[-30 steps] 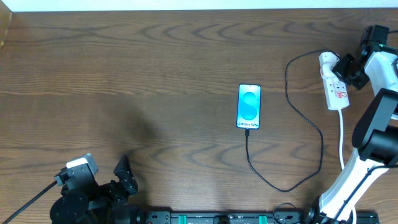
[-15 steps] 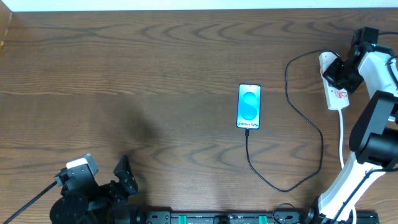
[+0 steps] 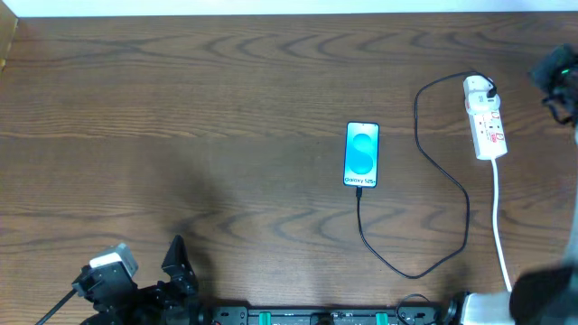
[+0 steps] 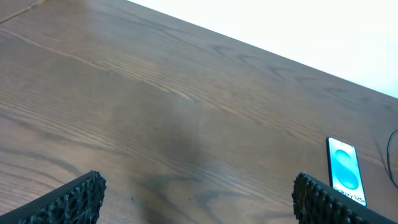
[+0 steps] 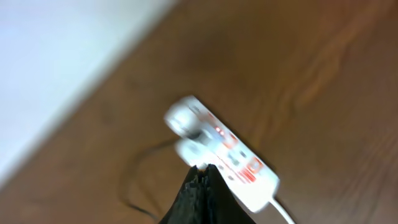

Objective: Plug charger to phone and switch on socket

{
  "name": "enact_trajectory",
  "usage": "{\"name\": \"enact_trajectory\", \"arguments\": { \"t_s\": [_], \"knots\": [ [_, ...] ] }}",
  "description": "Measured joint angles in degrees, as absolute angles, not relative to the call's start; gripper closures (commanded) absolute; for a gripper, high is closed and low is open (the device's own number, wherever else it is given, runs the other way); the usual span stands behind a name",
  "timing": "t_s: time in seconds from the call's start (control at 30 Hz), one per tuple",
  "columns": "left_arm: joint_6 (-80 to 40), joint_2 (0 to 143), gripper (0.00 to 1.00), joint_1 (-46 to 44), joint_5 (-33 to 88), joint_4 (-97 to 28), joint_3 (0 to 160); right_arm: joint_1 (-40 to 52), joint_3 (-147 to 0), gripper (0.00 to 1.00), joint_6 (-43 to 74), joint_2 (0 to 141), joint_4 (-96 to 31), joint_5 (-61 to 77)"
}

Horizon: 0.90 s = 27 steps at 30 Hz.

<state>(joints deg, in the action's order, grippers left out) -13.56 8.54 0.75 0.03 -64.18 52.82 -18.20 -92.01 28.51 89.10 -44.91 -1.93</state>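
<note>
The phone (image 3: pixel 362 154) lies in the middle of the table with its turquoise screen lit; it also shows in the left wrist view (image 4: pixel 344 170). The charger's black cable (image 3: pixel 452 181) runs from the phone's near end in a loop to its plug (image 3: pixel 476 88), seated in the far end of the white socket strip (image 3: pixel 488 126). The strip shows blurred in the right wrist view (image 5: pixel 227 149). My right gripper (image 5: pixel 203 169) is shut and empty, lifted above the strip; its arm shows at the overhead view's right edge (image 3: pixel 560 77). My left gripper (image 4: pixel 199 199) is open and empty at the near left.
The strip's white cord (image 3: pixel 499 217) runs toward the near right edge. The right arm's base (image 3: pixel 506 302) stands at the near right corner. The table's back edge (image 3: pixel 289 13) meets a white wall.
My right arm has lifted off the socket strip and swung away to the right edge of the overhead view. The left arm has shifted slightly toward the near edge.
</note>
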Motion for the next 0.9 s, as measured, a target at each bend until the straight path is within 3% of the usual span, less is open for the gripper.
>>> {"name": "enact_trajectory", "arguments": {
  "t_s": [0.37, 0.5, 0.9],
  "knots": [
    [-13.6, 8.4, 0.04, 0.8, 0.0, -64.2, 52.8, -18.2, -92.1, 0.98, 31.2, 69.2, -34.9, 6.6],
    [-13.6, 8.4, 0.04, 0.8, 0.0, -64.2, 52.8, -18.2, -92.1, 0.95, 31.4, 64.6, -36.1, 9.1],
    [-13.6, 0.5, 0.04, 0.8, 0.0, -64.8, 52.8, -18.2, -92.1, 0.97, 30.7, 58.0, -38.7, 11.0]
  ]
}}
